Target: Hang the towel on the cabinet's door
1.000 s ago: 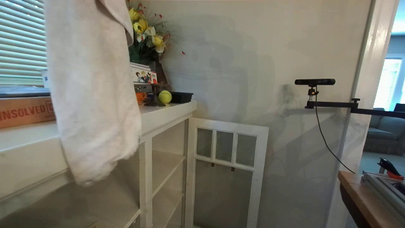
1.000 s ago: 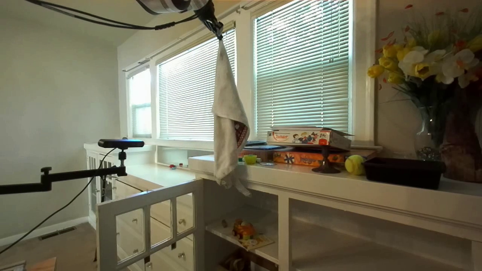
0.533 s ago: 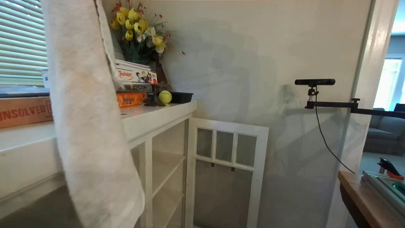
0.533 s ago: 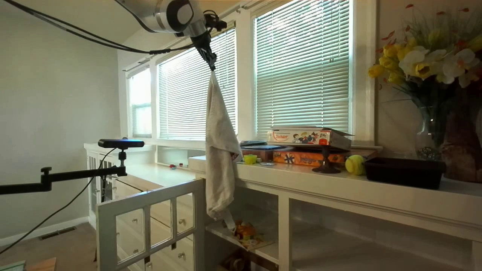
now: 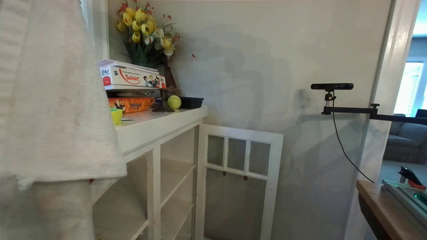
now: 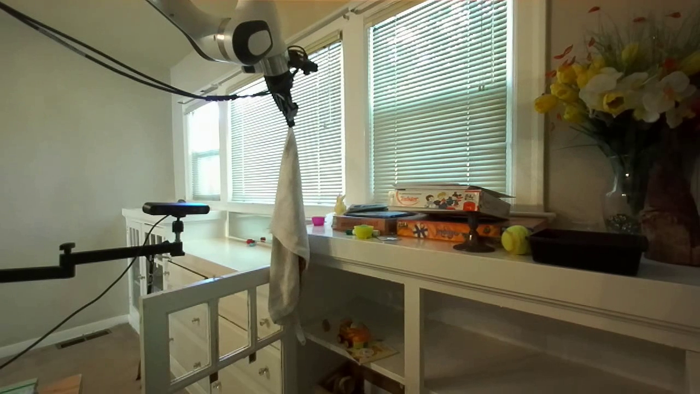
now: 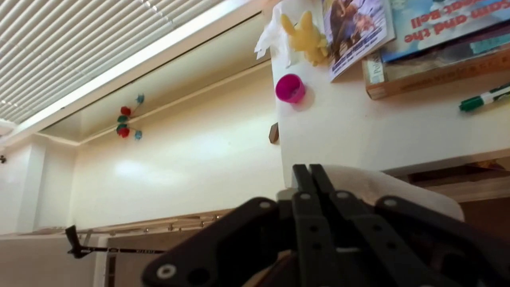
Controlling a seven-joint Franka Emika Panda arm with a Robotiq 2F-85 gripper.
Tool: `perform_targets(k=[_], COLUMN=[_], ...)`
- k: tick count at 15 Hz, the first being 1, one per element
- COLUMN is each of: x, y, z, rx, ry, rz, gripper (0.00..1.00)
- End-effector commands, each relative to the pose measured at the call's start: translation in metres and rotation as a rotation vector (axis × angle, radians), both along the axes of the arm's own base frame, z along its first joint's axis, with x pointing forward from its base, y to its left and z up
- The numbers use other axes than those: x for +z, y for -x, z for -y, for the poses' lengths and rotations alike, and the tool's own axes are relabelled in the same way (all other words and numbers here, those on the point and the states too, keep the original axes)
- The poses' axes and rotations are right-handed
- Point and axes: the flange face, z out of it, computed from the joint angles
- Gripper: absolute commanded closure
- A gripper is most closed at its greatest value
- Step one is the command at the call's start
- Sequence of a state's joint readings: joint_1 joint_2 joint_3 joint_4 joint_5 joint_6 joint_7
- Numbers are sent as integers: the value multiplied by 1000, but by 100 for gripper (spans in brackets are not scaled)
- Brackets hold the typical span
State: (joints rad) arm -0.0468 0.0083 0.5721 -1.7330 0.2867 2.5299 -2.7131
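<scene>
The gripper (image 6: 291,122) pinches the towel (image 6: 288,235) between narrow-set fingers (image 7: 303,181). The towel hangs below them; the cabinet door (image 6: 214,331) stands lower.

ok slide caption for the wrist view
The hand grips the towel; a cup and a bunny sit on the counter.
</scene>
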Motion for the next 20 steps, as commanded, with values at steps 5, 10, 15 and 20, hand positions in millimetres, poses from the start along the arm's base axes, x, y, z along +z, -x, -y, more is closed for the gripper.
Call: perform_targets(k=[5,10,15,20], x=[3,-10,-43,-76], y=[22,13,-5,-21], z=[-82,-97,-80,-41], rx=[225,290,327,295], ry=[32,23,24,46], rz=[-20,-20,-78,-195], gripper=[99,99,99,99])
